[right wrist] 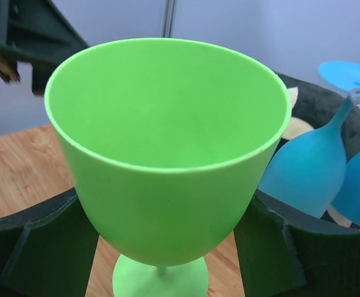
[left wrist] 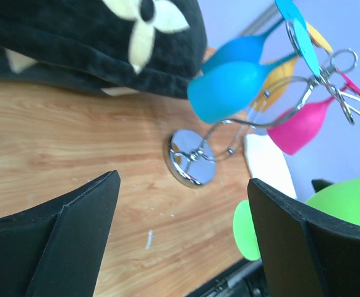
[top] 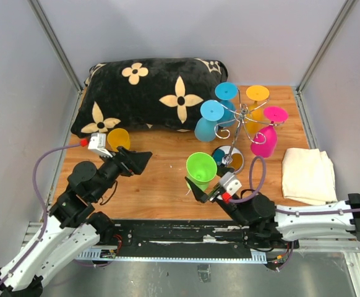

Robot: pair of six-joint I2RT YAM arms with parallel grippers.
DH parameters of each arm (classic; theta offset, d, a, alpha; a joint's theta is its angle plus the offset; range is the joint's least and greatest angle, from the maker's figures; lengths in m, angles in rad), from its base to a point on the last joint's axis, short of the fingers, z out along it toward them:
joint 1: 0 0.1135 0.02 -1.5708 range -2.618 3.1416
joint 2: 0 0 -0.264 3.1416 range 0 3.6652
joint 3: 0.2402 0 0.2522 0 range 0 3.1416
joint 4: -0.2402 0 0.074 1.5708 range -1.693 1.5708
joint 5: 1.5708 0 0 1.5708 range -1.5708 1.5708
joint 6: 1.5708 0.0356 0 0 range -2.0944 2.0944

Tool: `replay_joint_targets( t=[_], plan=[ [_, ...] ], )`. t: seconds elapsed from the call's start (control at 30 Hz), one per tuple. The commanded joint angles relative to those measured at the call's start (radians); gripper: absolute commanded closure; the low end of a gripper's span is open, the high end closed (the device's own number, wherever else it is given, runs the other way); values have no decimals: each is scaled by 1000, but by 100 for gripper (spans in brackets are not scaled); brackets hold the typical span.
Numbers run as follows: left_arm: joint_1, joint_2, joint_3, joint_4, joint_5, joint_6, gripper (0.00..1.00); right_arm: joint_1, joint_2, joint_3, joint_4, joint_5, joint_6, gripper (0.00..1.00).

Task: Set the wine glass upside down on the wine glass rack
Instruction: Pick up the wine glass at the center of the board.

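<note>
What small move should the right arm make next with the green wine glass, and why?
Probably tilt it so its foot turns toward the left gripper, which is coming to take it. The right gripper looks closed on the bowl of the green wine glass, which is upright, mouth up, near the wine glass rack. It already has room above the table for being turned over.

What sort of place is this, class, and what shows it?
Probably a robot lab test cell: two arms bolted to a wooden table, bare grey panel walls, and props like the wine glass rack and pillow.
</note>
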Motion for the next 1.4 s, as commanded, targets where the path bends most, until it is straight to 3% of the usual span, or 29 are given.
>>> replay_joint_targets(
  t=[0.0, 0.1, 0.27, 0.47, 0.93, 1.23, 1.37],
  plan=[
    [-5, 41, -95, 240, 185, -115, 12, 21, -128, 22, -170, -27, -1, 41],
    [-80, 59, -140, 332, 155, -155, 12, 21, -182, 17, -166, -35, -6, 41],
    [-288, 129, -193, 492, -30, -223, 12, 21, -213, 14, -133, -40, -21, 42],
    [-405, 237, -227, 682, -103, -287, 13, 21, -213, 16, -74, -66, -27, 42],
    [-508, 355, -214, 778, -88, -296, 23, 21, -210, 18, 27, -133, -35, 42],
    [-554, 410, -209, 836, -76, -316, 34, 21, -222, 5, 64, -142, -40, 42],
    [-563, 424, -202, 852, -76, -316, 44, 21, -227, -3, 64, -130, -48, 42]
  ],
)
